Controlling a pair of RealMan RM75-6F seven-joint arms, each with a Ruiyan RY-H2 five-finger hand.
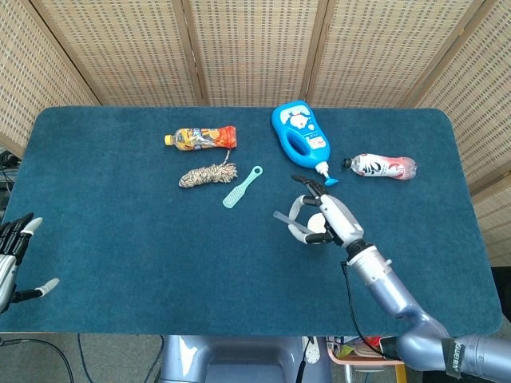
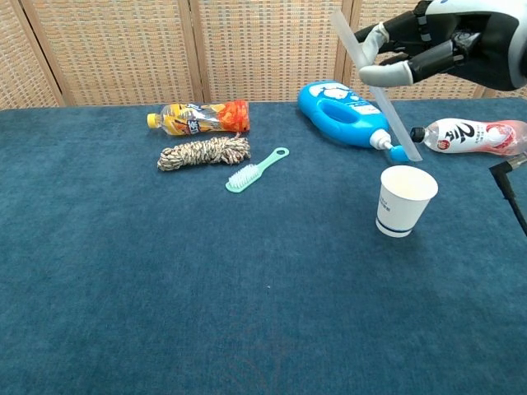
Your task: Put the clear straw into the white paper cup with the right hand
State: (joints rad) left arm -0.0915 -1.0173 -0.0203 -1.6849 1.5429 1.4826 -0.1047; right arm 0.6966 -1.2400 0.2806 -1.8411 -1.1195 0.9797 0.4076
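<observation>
My right hand [image 2: 440, 39] is raised high at the upper right of the chest view and pinches the clear straw [image 2: 380, 89]. The straw slants steeply, its upper end to the left and its lower end down to the right, hanging just above the rim of the white paper cup [image 2: 406, 202]. The cup stands upright on the blue tablecloth. In the head view the right hand [image 1: 326, 214] hovers over the cup and hides most of it, with one end of the straw [image 1: 281, 216] poking out to the left. My left hand [image 1: 11, 257] rests open above the table's left end.
A blue detergent bottle [image 2: 346, 115] lies just behind the cup, and a red-and-white bottle [image 2: 473, 136] lies to its right. Farther left are a teal brush [image 2: 251, 171], a coil of rope [image 2: 203, 152] and an orange bottle [image 2: 202, 117].
</observation>
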